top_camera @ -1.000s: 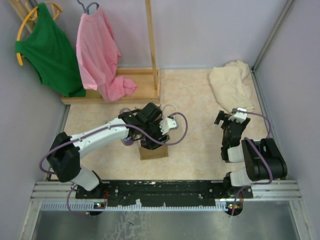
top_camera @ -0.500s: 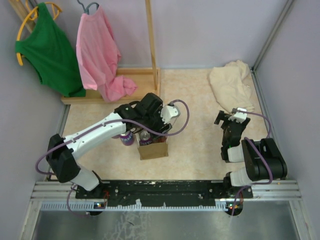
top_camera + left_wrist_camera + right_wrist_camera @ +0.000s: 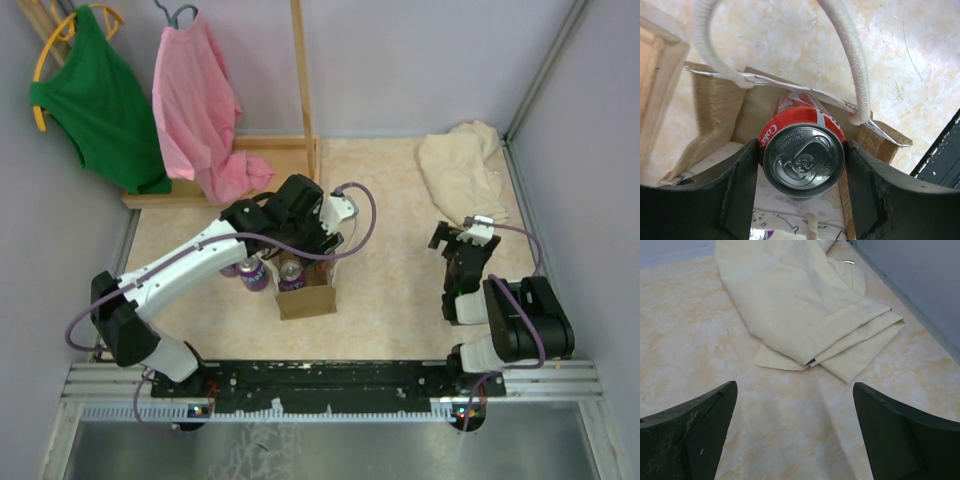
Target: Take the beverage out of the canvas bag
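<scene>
A red cola can, the beverage [image 3: 804,157], stands upright between the black fingers of my left gripper [image 3: 803,187], which is shut on its sides. Behind and below it is the brown canvas bag [image 3: 715,107], whose white loop handles [image 3: 852,60] arch over the can. From above, the left gripper [image 3: 298,250] hangs over the bag [image 3: 308,300], and a purple can's top [image 3: 290,272] shows at the bag's mouth. Far to the right, my right gripper [image 3: 462,238] is open over bare floor, with nothing between its fingers [image 3: 695,430].
A purple can [image 3: 252,273] stands just left of the bag. A folded cream cloth [image 3: 462,172] lies at the back right, also in the right wrist view [image 3: 800,305]. A wooden rack [image 3: 300,90] with a green [image 3: 95,95] and a pink shirt [image 3: 200,105] stands at the back left.
The left arm has drawn back and up from the bag with its gripper still shut on the can. The bag's mouth and the purple can now show. The right arm has not moved.
</scene>
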{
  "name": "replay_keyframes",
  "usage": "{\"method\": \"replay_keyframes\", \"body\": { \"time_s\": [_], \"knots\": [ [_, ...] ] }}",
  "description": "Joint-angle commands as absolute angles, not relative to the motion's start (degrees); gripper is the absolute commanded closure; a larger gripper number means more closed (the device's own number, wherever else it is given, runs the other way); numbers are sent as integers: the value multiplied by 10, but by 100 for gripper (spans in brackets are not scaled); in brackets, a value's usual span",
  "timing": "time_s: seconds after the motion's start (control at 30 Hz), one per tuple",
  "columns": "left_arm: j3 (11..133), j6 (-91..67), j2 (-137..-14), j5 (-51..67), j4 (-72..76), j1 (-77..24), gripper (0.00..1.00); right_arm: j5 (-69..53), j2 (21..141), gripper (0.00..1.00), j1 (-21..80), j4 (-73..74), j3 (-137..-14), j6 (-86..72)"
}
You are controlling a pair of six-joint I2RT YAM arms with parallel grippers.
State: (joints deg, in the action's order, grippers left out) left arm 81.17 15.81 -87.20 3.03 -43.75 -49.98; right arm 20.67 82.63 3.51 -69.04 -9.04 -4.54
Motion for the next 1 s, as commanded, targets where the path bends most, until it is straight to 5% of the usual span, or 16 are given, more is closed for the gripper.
{"method": "replay_keyframes", "body": {
  "time_s": [0.0, 0.47, 0.97],
  "knots": [
    [897, 149, -864, 4, -454, -493, 100, 209, 828, 1, 33, -714, -95, -39],
    [1065, 93, -914, -63, -552, -429, 100, 209, 828, 1, 33, -714, -95, -39],
    [1060, 53, -845, -194, -514, -365, 100, 209, 828, 1, 33, -714, -95, -39]
  ]
}}
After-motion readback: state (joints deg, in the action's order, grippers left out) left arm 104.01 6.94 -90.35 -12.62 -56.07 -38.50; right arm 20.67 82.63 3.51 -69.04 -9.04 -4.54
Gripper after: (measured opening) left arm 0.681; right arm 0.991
